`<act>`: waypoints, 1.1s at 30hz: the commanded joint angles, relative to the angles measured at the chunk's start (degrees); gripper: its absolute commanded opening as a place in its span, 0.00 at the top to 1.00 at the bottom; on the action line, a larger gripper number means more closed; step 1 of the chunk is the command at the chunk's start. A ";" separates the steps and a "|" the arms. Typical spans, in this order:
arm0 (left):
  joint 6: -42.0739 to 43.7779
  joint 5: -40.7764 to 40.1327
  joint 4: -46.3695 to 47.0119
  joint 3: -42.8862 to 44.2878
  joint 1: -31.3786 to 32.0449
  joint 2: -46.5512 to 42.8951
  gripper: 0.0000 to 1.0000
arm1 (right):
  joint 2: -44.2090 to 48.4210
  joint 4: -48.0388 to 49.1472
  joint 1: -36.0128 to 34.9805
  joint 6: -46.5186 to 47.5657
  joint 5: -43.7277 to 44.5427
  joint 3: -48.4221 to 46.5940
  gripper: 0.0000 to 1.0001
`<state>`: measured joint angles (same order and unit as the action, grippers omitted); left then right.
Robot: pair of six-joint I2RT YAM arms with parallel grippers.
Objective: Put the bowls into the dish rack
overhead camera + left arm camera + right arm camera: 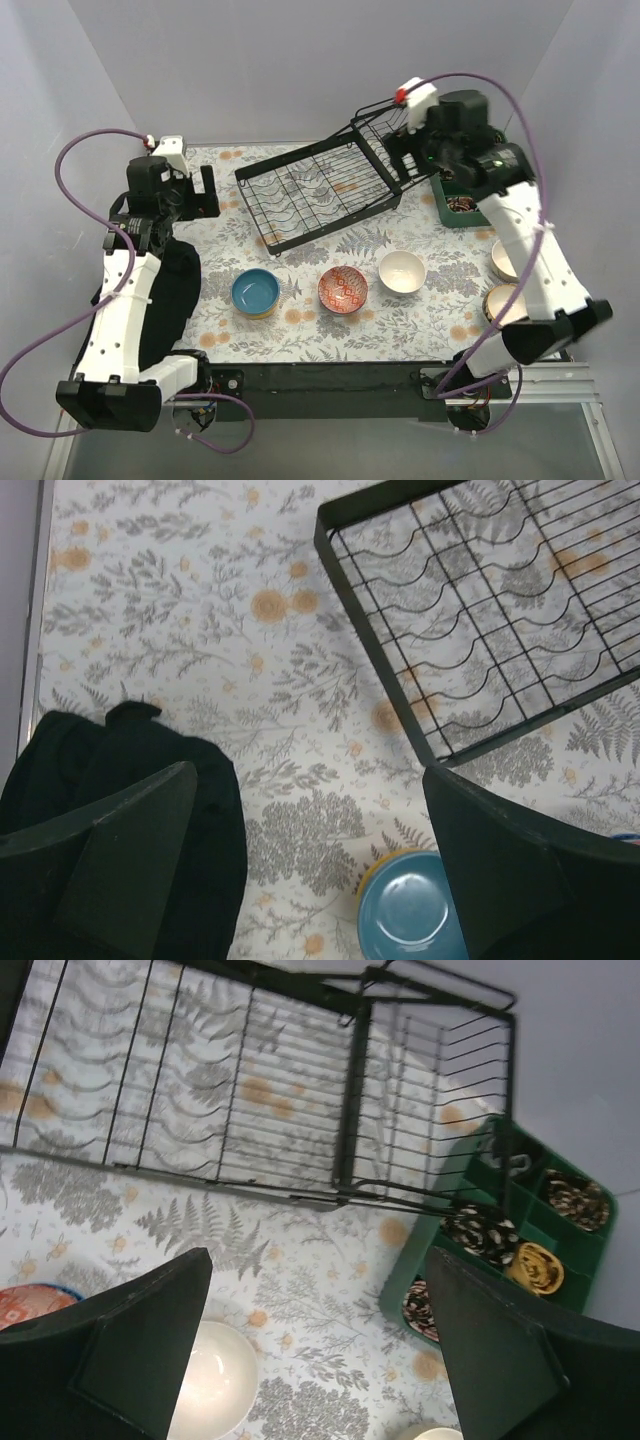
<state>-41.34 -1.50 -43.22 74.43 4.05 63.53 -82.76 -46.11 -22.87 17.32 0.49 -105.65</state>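
The black wire dish rack (315,195) lies at the back middle with no bowls in it, its hinged end raised. In front of it stand a blue-inside bowl (255,291), a red-patterned bowl (343,289) and a white bowl (402,271). Two cream bowls (503,262) (505,303) sit partly under the right arm. My left gripper (207,192) is open and empty, left of the rack (371,640) and above the blue bowl (405,910). My right gripper (402,152) is open and empty above the rack's hinged end (353,1090); the white bowl (215,1380) lies below it.
A green compartment tray (445,215) with small items stands right of the rack, also in the right wrist view (560,1260). A black cloth (170,290) lies at the left by the left arm, also in the left wrist view (150,810). White walls enclose the floral table.
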 commanded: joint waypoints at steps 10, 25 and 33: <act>1.97 -1.75 -12.50 -6.14 -15.39 -0.24 0.02 | -31.57 -4.09 -19.83 -7.56 4.17 -24.32 0.09; 0.12 -8.26 -15.13 -8.17 -15.83 -10.35 0.02 | -53.29 2.07 -29.95 -16.70 6.45 -39.19 0.16; 0.12 -9.58 -15.84 -9.13 -15.30 -10.35 0.02 | -55.67 11.55 -30.04 -20.39 4.35 -33.85 0.22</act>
<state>-40.97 -9.69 -58.13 65.23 -11.51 53.95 -138.85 -43.03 -53.25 -0.01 6.33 -141.53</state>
